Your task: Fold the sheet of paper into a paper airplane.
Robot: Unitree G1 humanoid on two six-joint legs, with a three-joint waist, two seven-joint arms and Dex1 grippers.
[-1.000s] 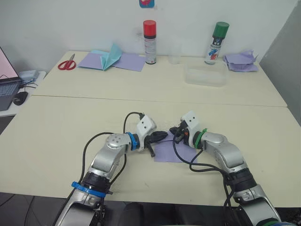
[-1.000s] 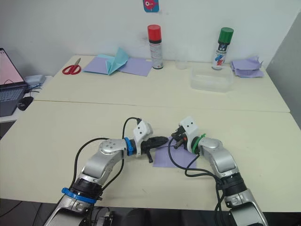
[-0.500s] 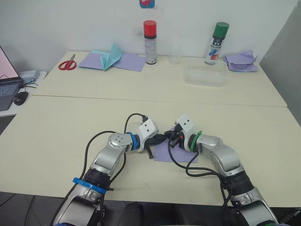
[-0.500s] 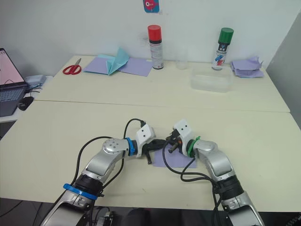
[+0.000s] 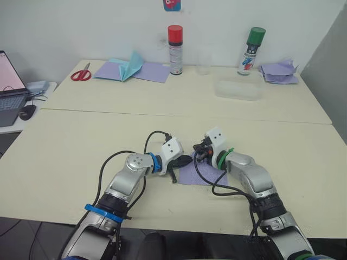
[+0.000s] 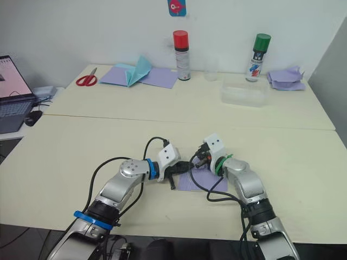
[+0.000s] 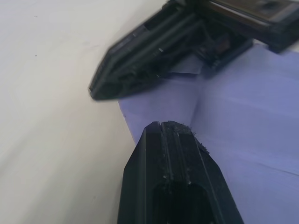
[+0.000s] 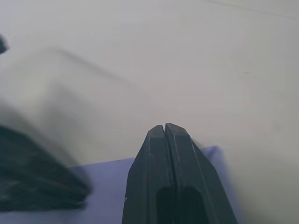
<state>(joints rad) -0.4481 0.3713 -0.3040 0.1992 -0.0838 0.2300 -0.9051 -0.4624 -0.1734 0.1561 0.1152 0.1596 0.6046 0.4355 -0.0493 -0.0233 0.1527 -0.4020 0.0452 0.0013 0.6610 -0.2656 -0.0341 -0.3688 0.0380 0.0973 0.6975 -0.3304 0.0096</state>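
Observation:
The sheet of paper [image 5: 196, 175] is lavender and lies flat on the near table, with a straight crease showing across it [image 7: 243, 121]. My left gripper [image 5: 185, 160] is shut, and its tip rests at the sheet's left edge [image 7: 166, 127]. My right gripper [image 5: 199, 154] is also shut. It comes in from the right, and its tip sits at the sheet's far edge [image 8: 165, 128]. The two tips nearly meet over the sheet's far left corner. Neither gripper holds anything between its fingers. My right wrist and cables hide the sheet's right part.
On the far table stand a red-capped spray can [image 5: 174, 49], a green-capped can [image 5: 250, 50], a clear cup [image 5: 203, 62] and a clear tub [image 5: 237, 90]. Scissors [image 5: 81, 75], a pale-blue paper shape [image 5: 129, 66], a lavender paper heap [image 5: 278, 72] and a laptop [image 5: 10, 92] lie around.
My right gripper has moved left along the sheet toward the left gripper, and the left gripper has come down a little. Their tips are closer together. The sheet has stayed flat.

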